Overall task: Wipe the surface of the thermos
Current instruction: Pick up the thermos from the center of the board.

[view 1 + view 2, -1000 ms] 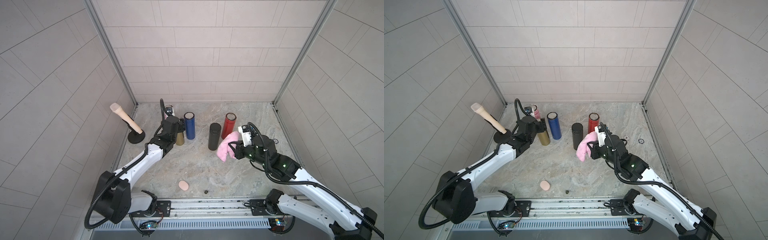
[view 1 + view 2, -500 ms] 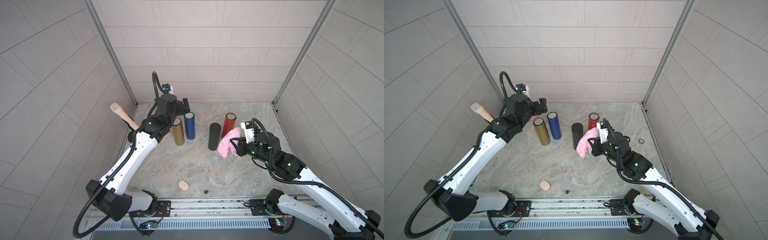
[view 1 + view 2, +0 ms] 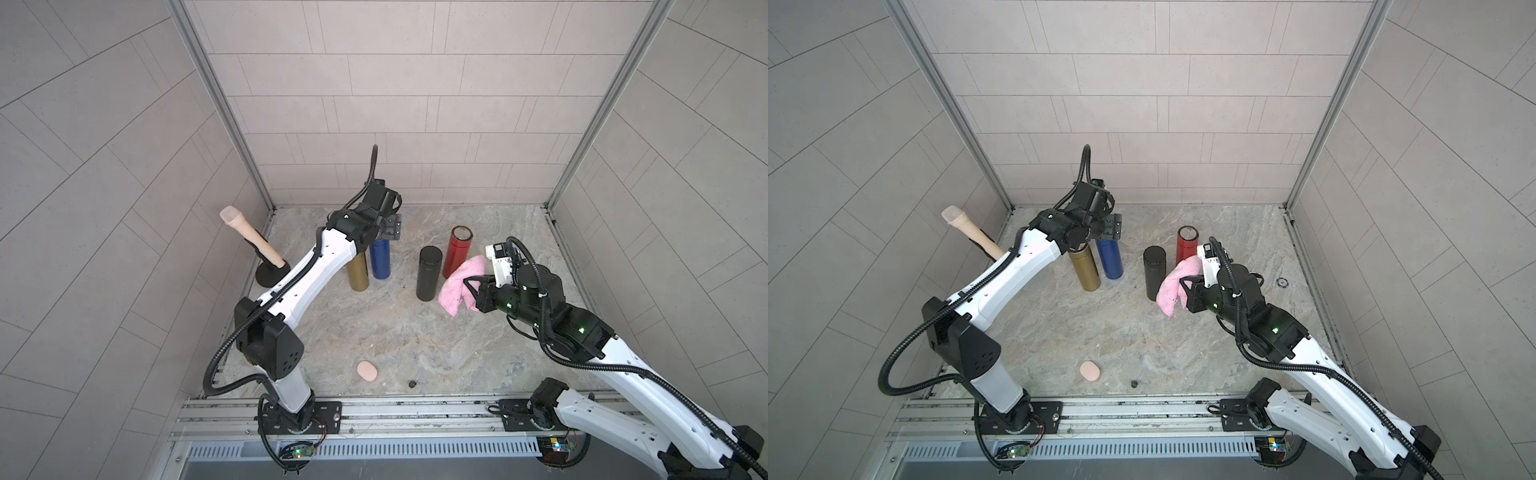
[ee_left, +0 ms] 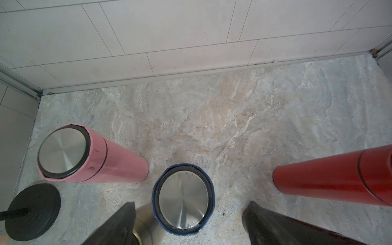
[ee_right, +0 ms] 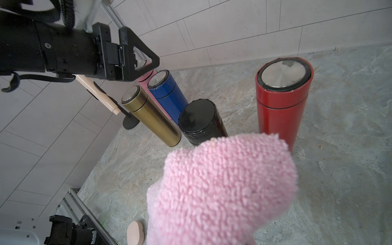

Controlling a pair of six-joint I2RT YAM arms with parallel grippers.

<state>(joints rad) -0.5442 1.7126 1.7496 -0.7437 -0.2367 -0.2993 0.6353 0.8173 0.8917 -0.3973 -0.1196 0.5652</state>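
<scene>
Several thermoses stand on the stone floor: gold (image 3: 358,274), blue (image 3: 381,262), black (image 3: 428,274) and red (image 3: 456,251). A pink thermos (image 4: 93,157) shows only in the wrist views. My left gripper (image 3: 390,228) hovers open over the blue thermos. In the left wrist view the blue thermos lid (image 4: 183,197) lies between the two fingers, which touch nothing. My right gripper (image 3: 471,286) is shut on a pink cloth (image 3: 459,284), held beside the black thermos and in front of the red one. The cloth (image 5: 222,186) hides the right fingers.
A beige handle (image 3: 249,237) leans on a black round base (image 3: 272,276) by the left wall. A beige oval pad (image 3: 367,370) and a small dark bit (image 3: 412,383) lie near the front rail (image 3: 374,411). Tiled walls close in three sides.
My left gripper has let go of the gold thermos, risen and swung over the blue thermos. The right gripper with the cloth has barely shifted.
</scene>
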